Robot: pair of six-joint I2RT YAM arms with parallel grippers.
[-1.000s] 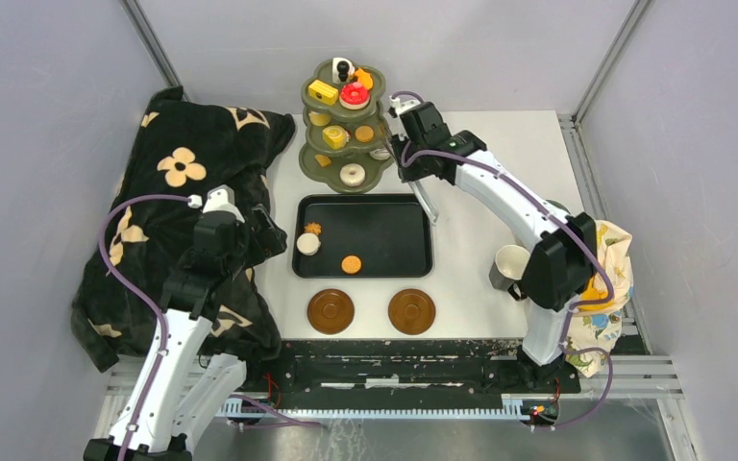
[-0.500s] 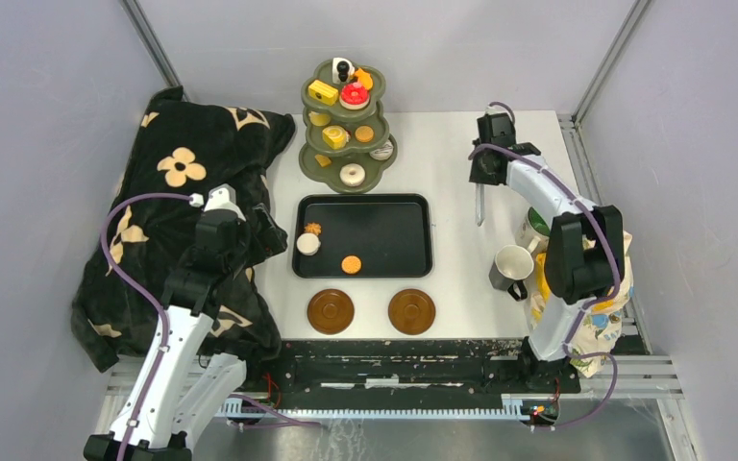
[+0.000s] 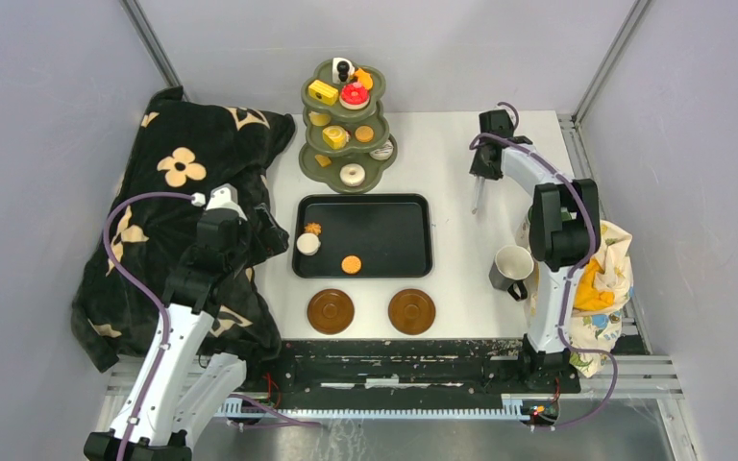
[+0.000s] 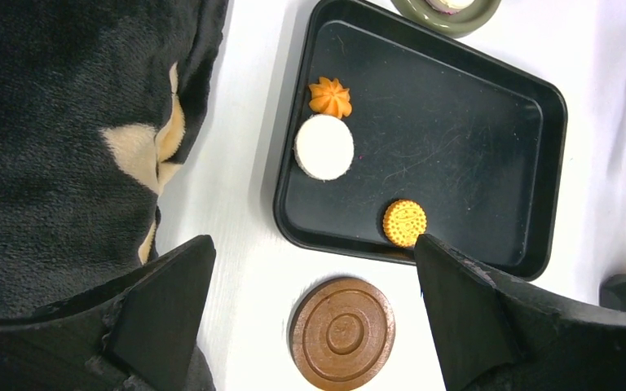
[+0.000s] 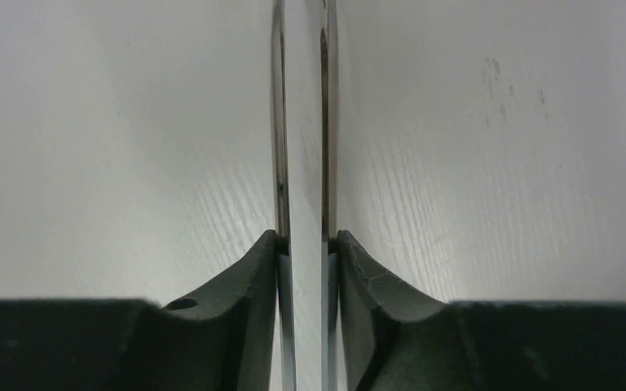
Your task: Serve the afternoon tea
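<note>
White surface [image 3: 461, 144], grey walls [image 3: 58, 58]. Top view: green stand [image 3: 346, 125] loaded, far edge; three pastries [image 3: 351, 264] on black tray [image 3: 394, 206]; saucers [image 3: 331, 310] in front, mug [image 3: 512, 264] right. Right hand [image 3: 482, 173] grips tongs [image 3: 478, 197]. Left wrist: left hand [image 4: 314, 248] spread wide, empty. Right wrist: fingers [image 5: 253, 285] clamp tongs' blades.

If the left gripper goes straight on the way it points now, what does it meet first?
Probably the brown saucer, centred ahead of the left gripper; the black tray lies beyond. Depth is unclear.
</note>
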